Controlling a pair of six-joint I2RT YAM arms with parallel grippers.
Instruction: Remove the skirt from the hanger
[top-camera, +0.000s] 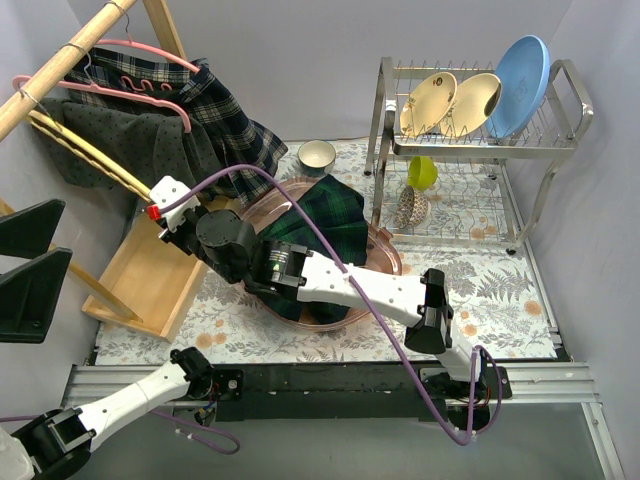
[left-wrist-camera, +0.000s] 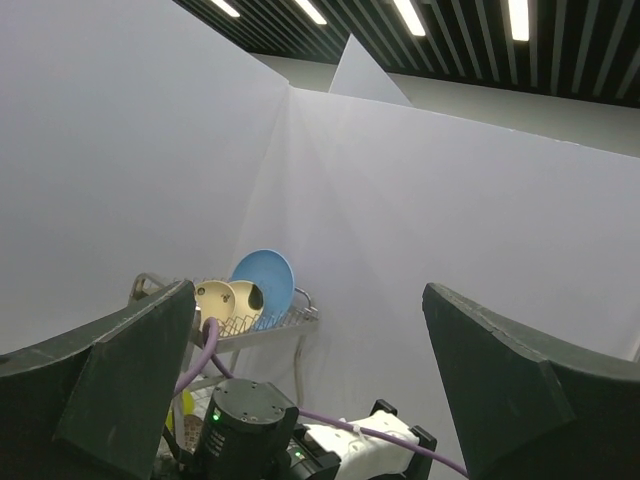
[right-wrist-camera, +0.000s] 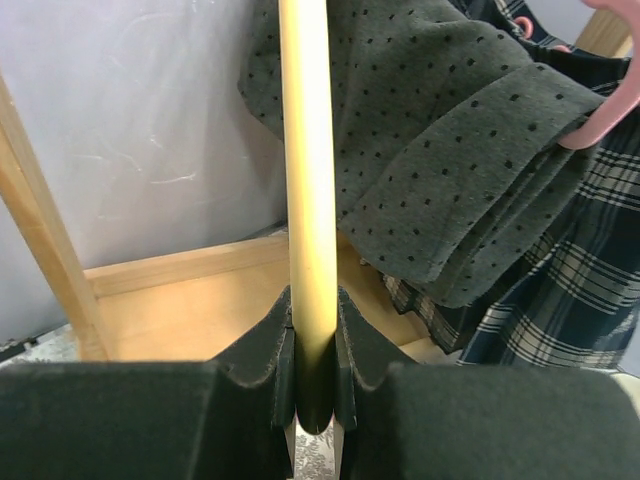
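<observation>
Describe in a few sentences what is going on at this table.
The right tool has reached across to the clothes rail and is shut on one end of a long yellow stick. The grey dotted skirt is hanging on a pink hanger and is not yet off. The left tool is open, holds nothing and is raised off to the left side. A dark plaid garment lies in the pink tub on the table.

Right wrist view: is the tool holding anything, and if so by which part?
Yes. The right tool is shut on a straight yellow stick, pinching it near its lower end. The dotted grey skirt is not gripped.
</observation>
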